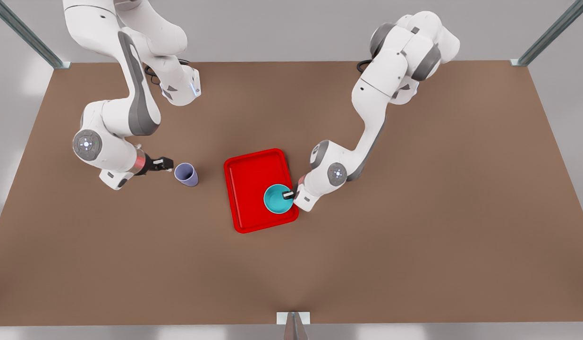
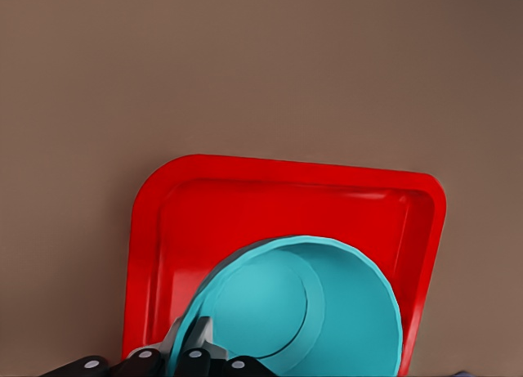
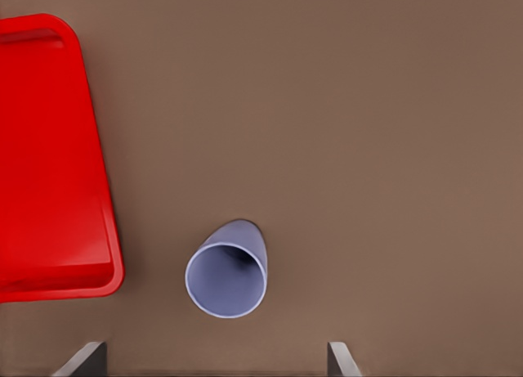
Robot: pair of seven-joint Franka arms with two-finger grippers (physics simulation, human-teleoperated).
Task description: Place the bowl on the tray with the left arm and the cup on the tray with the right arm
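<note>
While the left gripper (image 1: 290, 194) is pinching the bowl (image 1: 278, 199) by its rim over the tray (image 1: 250, 174), the right gripper (image 1: 167, 164), fingers spread, is waiting just beside the upright cup (image 1: 186, 174), directly ahead.

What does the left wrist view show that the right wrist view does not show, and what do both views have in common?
Left wrist view alone: the bowl over the tray, with the left gripper shut on the bowl's rim. Right wrist view alone: the cup standing on the table beside the tray, ahead of the open fingers of the right gripper. Both share the red tray and the brown table.
</note>
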